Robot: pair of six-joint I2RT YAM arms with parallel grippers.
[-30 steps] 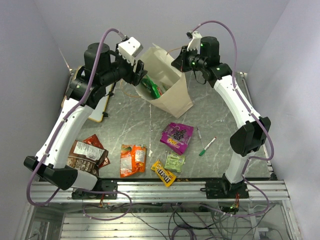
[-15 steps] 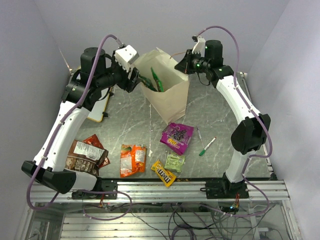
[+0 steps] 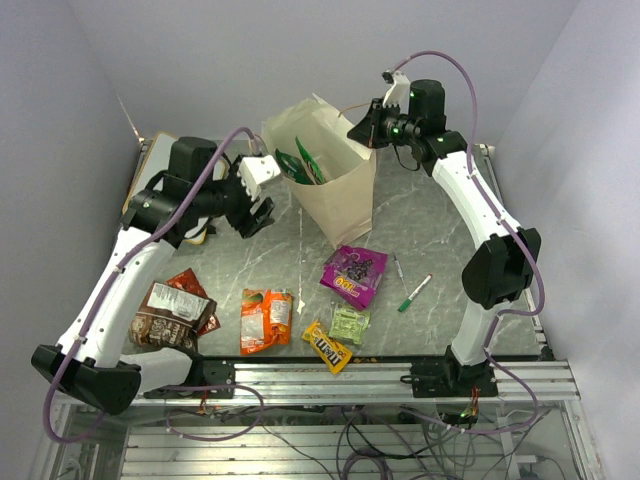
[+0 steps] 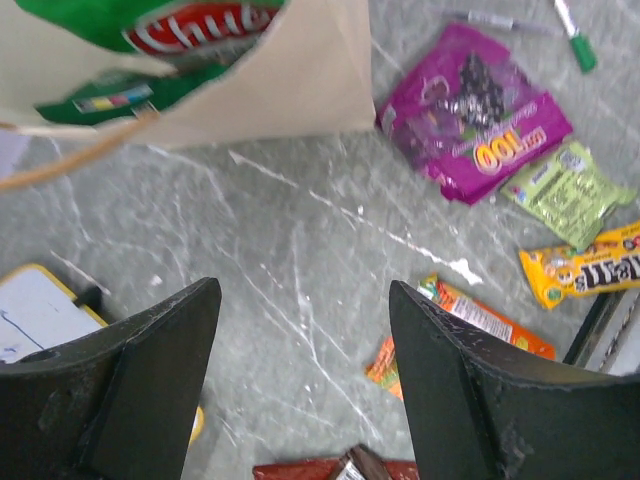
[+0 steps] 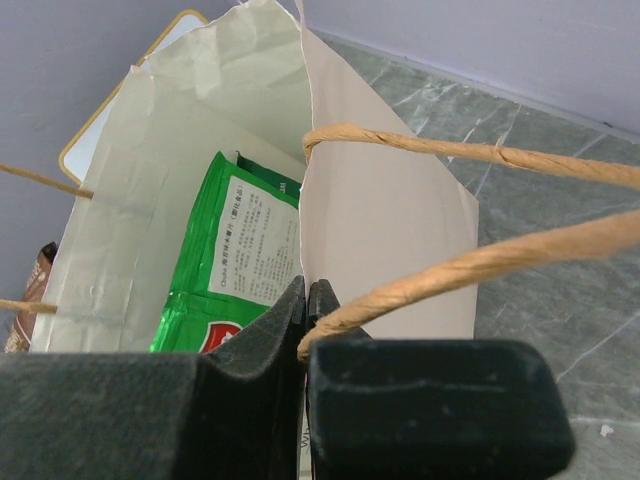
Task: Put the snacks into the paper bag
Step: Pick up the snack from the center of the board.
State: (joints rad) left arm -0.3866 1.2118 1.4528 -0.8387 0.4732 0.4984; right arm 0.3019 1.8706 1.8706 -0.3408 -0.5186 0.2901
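Note:
The cream paper bag (image 3: 345, 200) stands upright at the back of the table with its mouth open. Green snack bags (image 3: 298, 163) stick up inside it, and the right wrist view shows one green bag (image 5: 238, 250) against the bag's inner wall (image 5: 380, 215). My right gripper (image 3: 363, 130) is shut on the bag's rim, its jaws pinching the paper edge (image 5: 305, 290). My left gripper (image 3: 256, 208) hangs open and empty left of the bag, above bare table (image 4: 305, 300). Loose snacks lie nearer: purple pouch (image 3: 353, 273), orange bag (image 3: 265, 320), yellow M&M's (image 3: 327, 346), pale green packet (image 3: 349, 323), red Doritos (image 3: 192, 288), brown bag (image 3: 168, 315).
Two marker pens (image 3: 415, 292) lie right of the purple pouch. A wood-framed whiteboard (image 3: 148, 160) sits at the back left, partly under my left arm. One of the bag's twisted handles (image 5: 480, 152) loops by my right gripper. Walls close in the back and both sides.
My left gripper has pulled back from the bag's mouth toward the front left, still open. The bag has gone from tilted to upright, with the green bags inside it. The right gripper keeps its hold.

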